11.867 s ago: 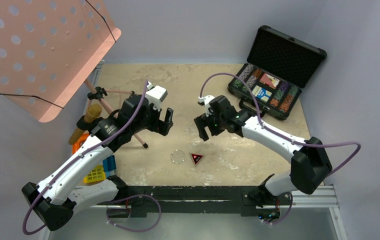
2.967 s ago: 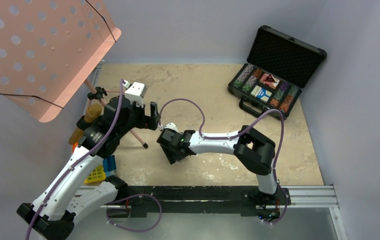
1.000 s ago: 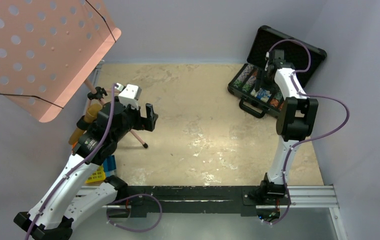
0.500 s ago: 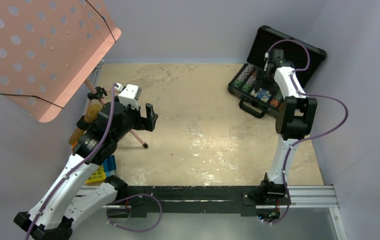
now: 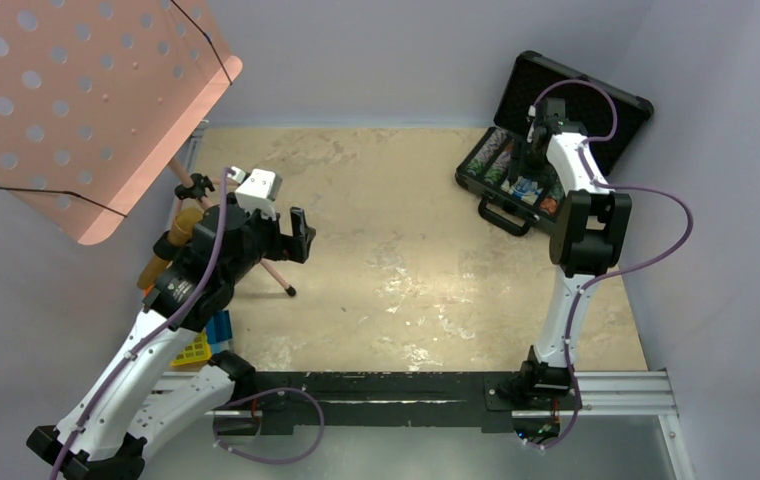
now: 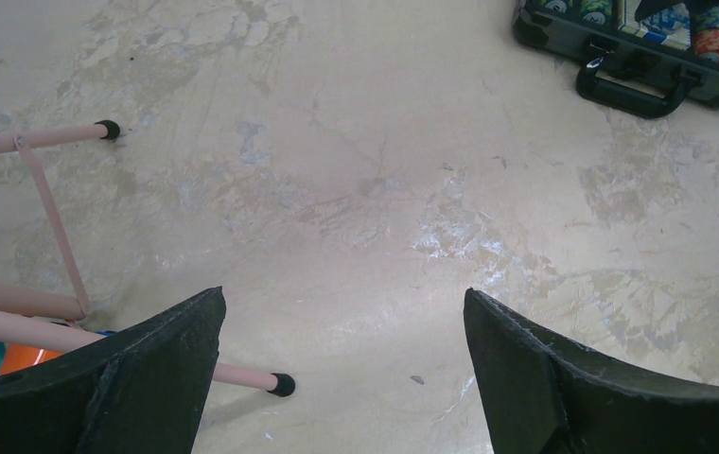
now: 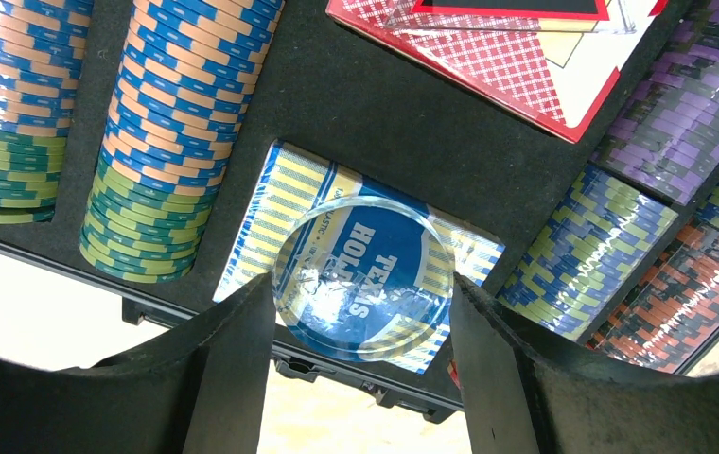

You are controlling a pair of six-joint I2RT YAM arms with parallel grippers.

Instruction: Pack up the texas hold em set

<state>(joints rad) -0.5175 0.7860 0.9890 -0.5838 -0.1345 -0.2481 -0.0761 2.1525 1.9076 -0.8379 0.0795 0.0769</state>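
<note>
The black briefcase (image 5: 496, 212) lies open at the table's back right, its lid (image 5: 581, 105) upright. My right gripper (image 5: 534, 152) hangs over its tray, shut on the clear round button (image 7: 363, 279), which sits edge to edge between the fingertips (image 7: 242, 331) just above the blue and white deck (image 7: 259, 203). The red deck (image 7: 507, 57) lies beside it with the dark triangular marker (image 7: 512, 7) on top. Rows of coloured chips (image 7: 176, 113) fill the foam slots. My left gripper (image 5: 301, 230) is open and empty over the table's left side; its view (image 6: 341, 322) shows bare table and the case handle (image 6: 632, 93).
The pink perforated music stand (image 5: 66, 90) looms at the back left, and its thin legs (image 6: 53, 218) reach onto the table beside my left gripper. Yellow (image 5: 191, 348) and blue crates and an orange object (image 5: 156, 280) sit at the left edge. Walls close the back and right.
The right arm has taken the clear button from the table's middle to the case, where the triangular marker now lies. Over the last second it shifted only slightly. The left arm barely moved.
</note>
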